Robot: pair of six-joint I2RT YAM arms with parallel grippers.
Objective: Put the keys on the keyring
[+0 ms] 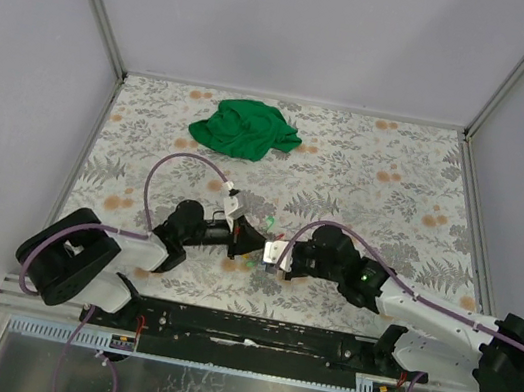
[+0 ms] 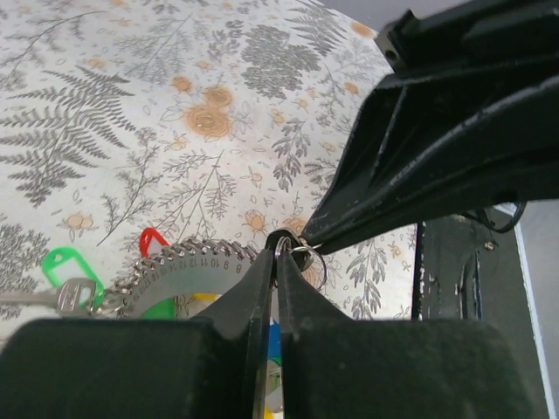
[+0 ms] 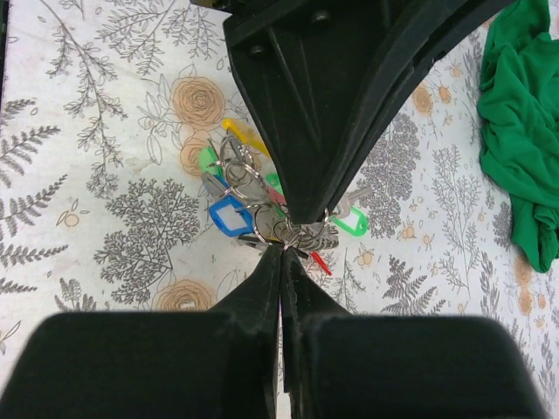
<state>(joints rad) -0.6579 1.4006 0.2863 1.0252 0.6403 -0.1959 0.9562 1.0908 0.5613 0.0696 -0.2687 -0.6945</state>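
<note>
While both arms meet over the middle of the worktop (image 1: 397,179), the left tool (image 2: 278,255) and the right tool (image 3: 281,251) each have their fingers pressed together, pinching the thin keyring (image 3: 286,230) from opposite sides. The bright-headed keys (image 3: 229,216) bunch just beneath it, with a green key (image 2: 65,269) trailing toward twelve o'clock. Threading looks to be the step in hand. Next, I'd say, the wire needs prying apart and a key's hole feeding on. A green cloth (image 1: 245,129) lies at twelve o'clock.
</note>
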